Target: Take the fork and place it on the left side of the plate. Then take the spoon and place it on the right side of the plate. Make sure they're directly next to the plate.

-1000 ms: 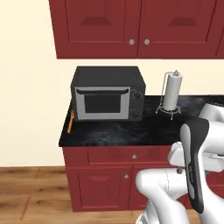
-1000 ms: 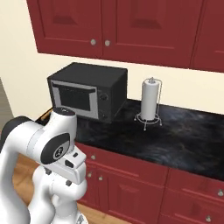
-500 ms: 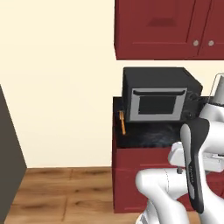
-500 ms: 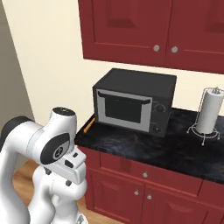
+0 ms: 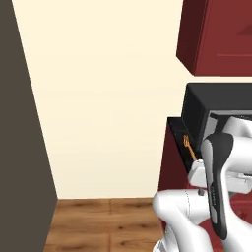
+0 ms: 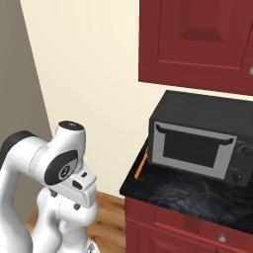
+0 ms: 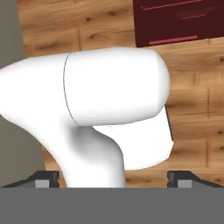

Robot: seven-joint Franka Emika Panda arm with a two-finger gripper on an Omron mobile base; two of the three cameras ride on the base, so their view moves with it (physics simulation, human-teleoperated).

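Beside the microwave [image 6: 197, 143], fork [image 6: 141, 165] far from parted jaws.

At the right of the frame, the glossy black marbled stone countertop [image 6: 188, 190] carries a matt black metal-looking microwave [image 6: 202, 141]. The slim orange fork [image 6: 141, 163] looks like smooth plastic, and the warm brown plank floor [image 5: 103, 224] at lower left reads as wood.
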